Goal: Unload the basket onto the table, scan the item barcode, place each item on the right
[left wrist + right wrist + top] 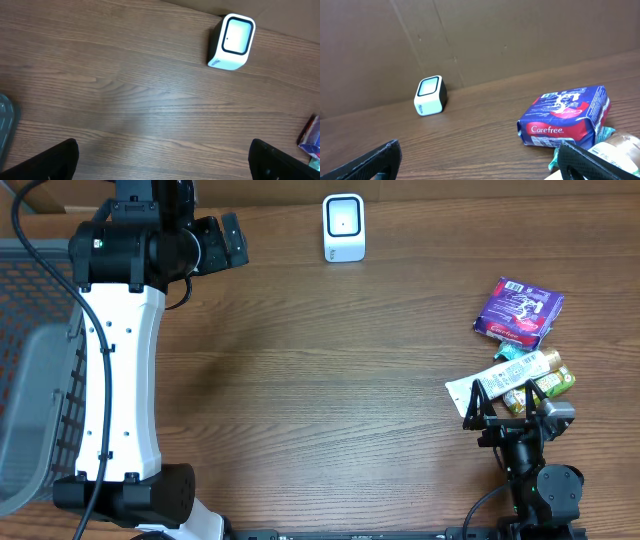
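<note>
Left gripper is sitting wide open, holding nothing, left of the scanner, near it. Right gripper is also standing wide open and empty, well off to the scanner's right and in front of it, hovering by the white tube, contact unclear. Purple Carefree pack is lying between tube and scanner, well apart from the scanner.

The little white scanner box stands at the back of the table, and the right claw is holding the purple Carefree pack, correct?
Not holding. The right gripper is open and empty; the purple Carefree pack lies on the table ahead of it, per the right wrist view. The white scanner does stand at the back.
</note>
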